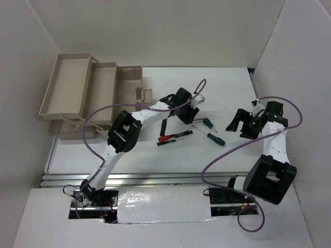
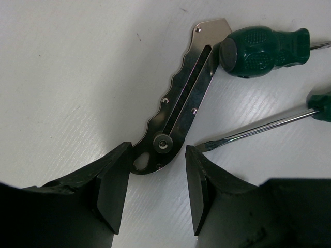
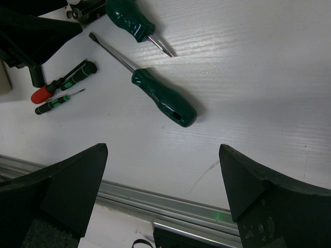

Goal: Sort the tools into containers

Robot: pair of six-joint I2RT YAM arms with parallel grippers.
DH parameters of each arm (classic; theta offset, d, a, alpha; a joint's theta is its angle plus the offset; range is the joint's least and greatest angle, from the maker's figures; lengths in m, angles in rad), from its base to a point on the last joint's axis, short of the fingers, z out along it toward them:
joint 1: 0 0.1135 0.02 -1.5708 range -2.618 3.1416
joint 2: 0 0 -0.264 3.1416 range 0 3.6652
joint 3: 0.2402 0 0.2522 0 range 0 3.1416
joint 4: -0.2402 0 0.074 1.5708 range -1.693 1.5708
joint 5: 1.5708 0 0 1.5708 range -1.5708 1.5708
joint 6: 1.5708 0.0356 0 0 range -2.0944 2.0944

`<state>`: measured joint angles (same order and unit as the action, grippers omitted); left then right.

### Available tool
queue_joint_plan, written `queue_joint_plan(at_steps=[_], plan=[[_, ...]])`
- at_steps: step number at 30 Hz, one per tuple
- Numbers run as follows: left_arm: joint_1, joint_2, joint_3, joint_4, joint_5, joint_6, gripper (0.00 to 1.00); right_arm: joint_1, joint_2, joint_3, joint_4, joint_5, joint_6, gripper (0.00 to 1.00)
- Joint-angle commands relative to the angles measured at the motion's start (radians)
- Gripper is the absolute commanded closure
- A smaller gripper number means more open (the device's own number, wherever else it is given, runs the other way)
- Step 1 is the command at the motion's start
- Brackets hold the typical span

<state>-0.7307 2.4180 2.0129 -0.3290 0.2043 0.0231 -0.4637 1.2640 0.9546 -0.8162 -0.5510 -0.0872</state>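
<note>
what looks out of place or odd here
Nothing damaged or spilled. The tools just lie scattered on the table at odd angles, and the handle of the stubby green screwdriver overlaps the tip of the silver tool. The trays look empty.

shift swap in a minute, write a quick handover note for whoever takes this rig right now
Left tool: open, fingers either side of the pivot end of the silver metal piece, not gripping it.
Right tool: open, holding nothing, hovering near the long green screwdriver.
Stubby green screwdriver touches the silver metal piece's far end; red-handled screwdriver and a small green-black screwdriver lie nearby on the table.
Toolbox: open at far left, nothing visible in its trays.
Done: nothing sorted. Left: all of it, silver metal piece likely first.
</note>
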Motion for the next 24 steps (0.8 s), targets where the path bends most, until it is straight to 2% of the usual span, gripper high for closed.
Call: queue_joint_plan(at_steps=[1,17,24], plan=[[-0.007,0.023,0.040,0.027,-0.005,0.005,0.42,-0.003,0.009,0.036,-0.001,-0.018,-0.011,0.04],[-0.024,0.044,0.060,0.044,-0.025,0.018,0.49,-0.001,0.021,0.033,-0.001,-0.021,-0.013,0.04],[-0.033,0.053,0.061,0.048,-0.032,0.029,0.56,-0.003,0.021,0.032,-0.003,-0.024,-0.014,0.04]])
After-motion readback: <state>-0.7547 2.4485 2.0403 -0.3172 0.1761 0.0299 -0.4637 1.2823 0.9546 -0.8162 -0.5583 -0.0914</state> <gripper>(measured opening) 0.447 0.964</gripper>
